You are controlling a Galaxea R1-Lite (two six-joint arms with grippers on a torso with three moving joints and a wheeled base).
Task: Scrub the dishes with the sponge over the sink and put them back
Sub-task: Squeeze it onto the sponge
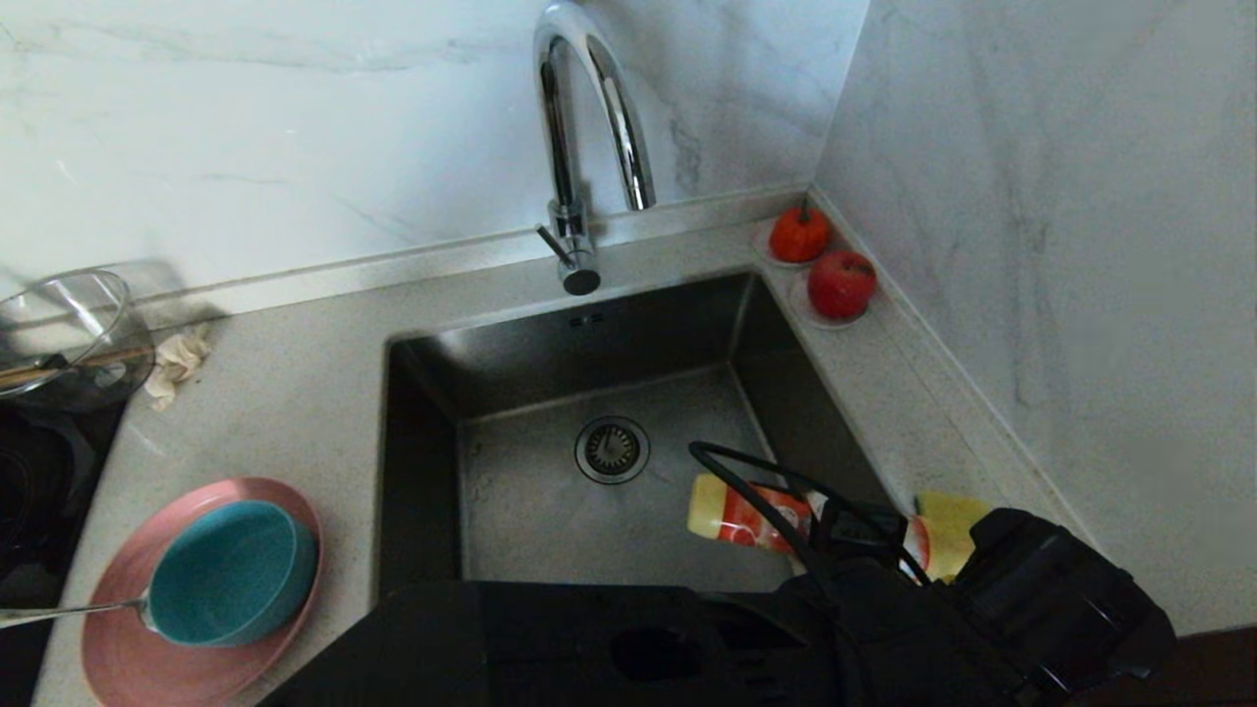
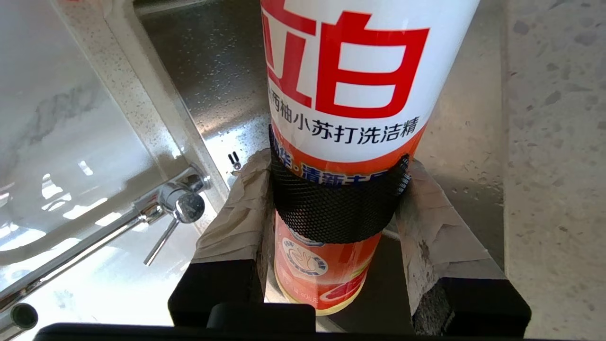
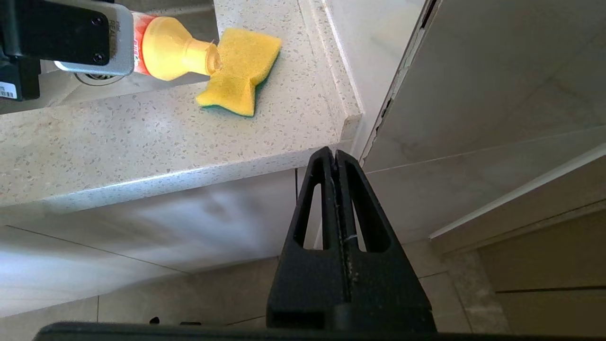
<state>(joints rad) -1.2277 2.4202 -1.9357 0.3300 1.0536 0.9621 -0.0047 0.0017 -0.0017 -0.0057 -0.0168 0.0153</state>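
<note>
The left gripper (image 2: 338, 208) was closed around a tall white and orange soap bottle (image 2: 348, 94) with a yellow cap. Its two padded fingers (image 2: 236, 213) pressed on a black mesh band wrapped around the bottle. The bottle lay tipped over, and its yellow spout touched, or nearly touched, the soft yellow sponge with the green scrubbing back (image 3: 241, 76). The sponge sat on the speckled stone counter (image 3: 118, 137), right of the big dark steel sink (image 1: 550, 491), near the corner wall.

This looked like the soap step, getting the sponge ready before any scrubbing. The round pink plate (image 1: 118, 648) waited on the counter left of the sink. The teal-blue bowl (image 1: 231, 574) sat on it, with the thin silver spoon (image 1: 69, 611) resting beside the bowl.

The right gripper (image 3: 337, 161) hung low below the counter edge, its black fingers pressed shut on nothing.

Next, the bottle probably needed a squeeze, then setting down upright. After that the sponge had to be picked up.
</note>
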